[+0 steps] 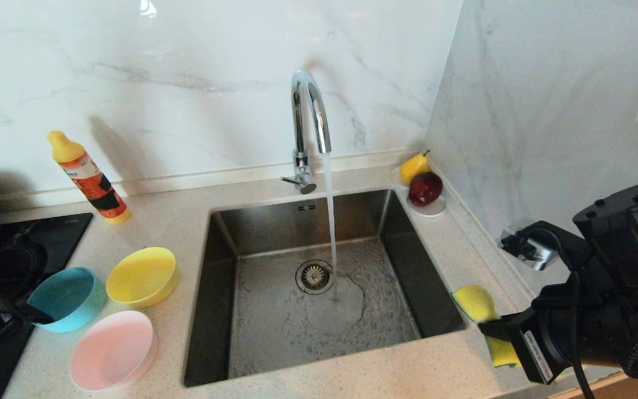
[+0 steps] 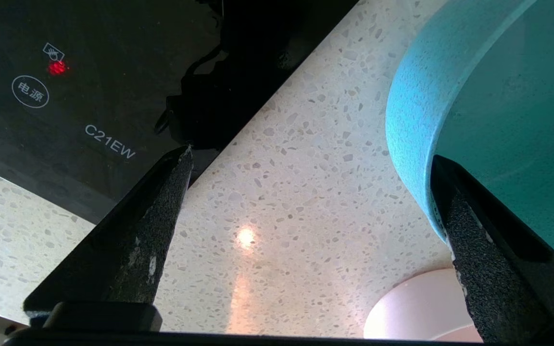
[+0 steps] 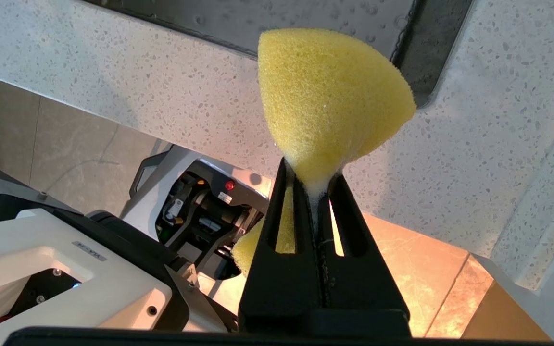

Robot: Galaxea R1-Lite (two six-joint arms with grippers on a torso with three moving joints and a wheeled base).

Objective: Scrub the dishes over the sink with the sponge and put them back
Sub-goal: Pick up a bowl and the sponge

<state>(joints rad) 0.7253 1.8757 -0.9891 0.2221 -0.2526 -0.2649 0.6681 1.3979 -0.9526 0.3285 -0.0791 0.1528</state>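
Three bowls set on worktop [image 1: 175, 233] left of sink [image 1: 319, 288]. Left gripper [image 2: 306, 192] fingers spread wide, straddling light blue bowl [image 2: 498, 96] wall, nothing gripped yet. Sponge [image 3: 330, 96] pinched tight by right gripper [image 3: 313, 187] near sink's right edge. Rim best seated deep before closing.

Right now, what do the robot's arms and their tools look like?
Both are black. The right arm is chunky, with a braided cable and a white label. Each tool, left tool and right tool, has two tapering fingers; the left's are rough inside, the right's slotted.
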